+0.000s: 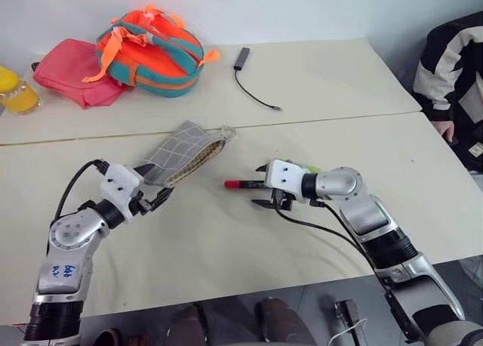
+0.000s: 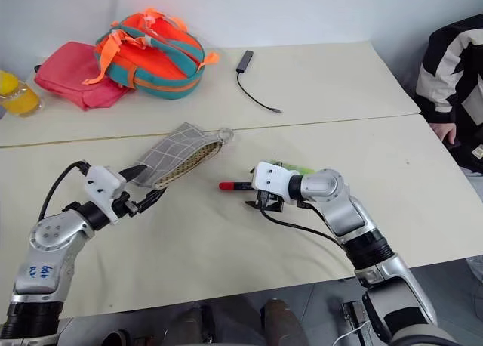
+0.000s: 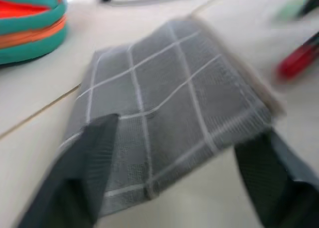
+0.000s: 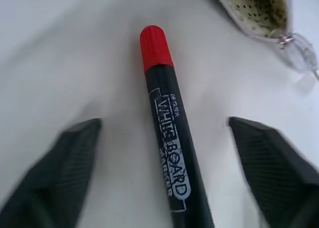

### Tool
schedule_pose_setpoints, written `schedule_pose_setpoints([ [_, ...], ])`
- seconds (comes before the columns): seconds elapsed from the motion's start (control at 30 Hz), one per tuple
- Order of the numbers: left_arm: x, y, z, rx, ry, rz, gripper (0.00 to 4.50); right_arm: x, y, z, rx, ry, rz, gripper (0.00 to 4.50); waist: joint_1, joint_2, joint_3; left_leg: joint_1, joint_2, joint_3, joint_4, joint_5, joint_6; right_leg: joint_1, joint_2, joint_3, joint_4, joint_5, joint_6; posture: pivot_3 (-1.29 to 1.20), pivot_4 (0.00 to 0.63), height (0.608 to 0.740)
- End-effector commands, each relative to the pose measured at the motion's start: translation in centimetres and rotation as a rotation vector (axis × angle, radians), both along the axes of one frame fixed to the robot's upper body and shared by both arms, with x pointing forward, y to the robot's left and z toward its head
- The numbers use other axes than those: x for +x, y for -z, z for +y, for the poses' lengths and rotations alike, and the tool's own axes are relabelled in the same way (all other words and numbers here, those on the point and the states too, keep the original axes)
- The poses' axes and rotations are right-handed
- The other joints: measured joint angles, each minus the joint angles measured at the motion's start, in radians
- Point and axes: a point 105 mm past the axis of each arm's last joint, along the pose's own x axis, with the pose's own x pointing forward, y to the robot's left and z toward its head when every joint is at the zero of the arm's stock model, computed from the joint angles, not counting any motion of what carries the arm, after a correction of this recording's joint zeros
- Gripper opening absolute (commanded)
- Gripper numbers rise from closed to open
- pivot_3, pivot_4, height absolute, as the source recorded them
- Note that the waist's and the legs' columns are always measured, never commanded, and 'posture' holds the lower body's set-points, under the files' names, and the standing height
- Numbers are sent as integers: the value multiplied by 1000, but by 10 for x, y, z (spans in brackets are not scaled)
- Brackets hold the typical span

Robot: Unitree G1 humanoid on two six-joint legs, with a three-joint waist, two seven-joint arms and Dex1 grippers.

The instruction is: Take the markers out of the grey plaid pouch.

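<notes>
At frame centre, the released right gripper [image 1: 264,186] straddles the red-and-black marker [image 4: 167,153] on the table [image 1: 226,263], while centre-left the spread left gripper [image 1: 152,186] flanks the grey plaid pouch [image 1: 185,152] without clamping it.

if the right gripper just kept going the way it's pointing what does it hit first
Probably the red-and-black marker, lying on the table between the right gripper's open fingers and running along its line. Past the red cap, the grey plaid pouch's open mouth sits slightly off to one side.
</notes>
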Motion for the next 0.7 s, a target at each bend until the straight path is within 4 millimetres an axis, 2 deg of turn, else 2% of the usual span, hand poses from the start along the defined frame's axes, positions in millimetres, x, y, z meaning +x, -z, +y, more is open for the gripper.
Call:
schedule_pose_setpoints([
  [0.03,-27,-15,-11,-109,130,28,3936,-6,-33,4,189,-5,9,4500,-1,0,0,0,0,-1,0,0,0,0,0,0,-1,0,0,0,150,740],
  [0.2,-40,-19,0,-159,101,49,3936,-35,-44,9,357,-73,146,4500,1,0,0,0,1,-1,1,0,0,2,1,0,-2,0,0,0,150,740],
  [0.37,-33,-14,46,-153,-163,10,3936,-63,-24,-2,385,-76,209,4500,17,0,0,0,-2,-1,1,-2,2,4,0,0,-6,0,0,0,150,740],
  [0.47,-35,-7,72,-164,-286,6,3936,-77,0,-10,387,-50,253,4500,22,-1,0,0,-2,-1,1,-2,3,5,0,2,-8,0,0,0,150,740],
  [0.6,-42,5,94,-182,-371,11,3936,-77,13,-21,468,13,265,4500,21,-1,-1,0,-2,0,1,-2,3,4,0,2,-9,0,0,0,150,740],
  [0.7,-46,16,111,-215,-444,29,3936,-77,25,-28,429,21,252,4500,23,-2,-1,0,-2,0,2,-2,3,5,0,2,-9,0,0,0,150,740],
])
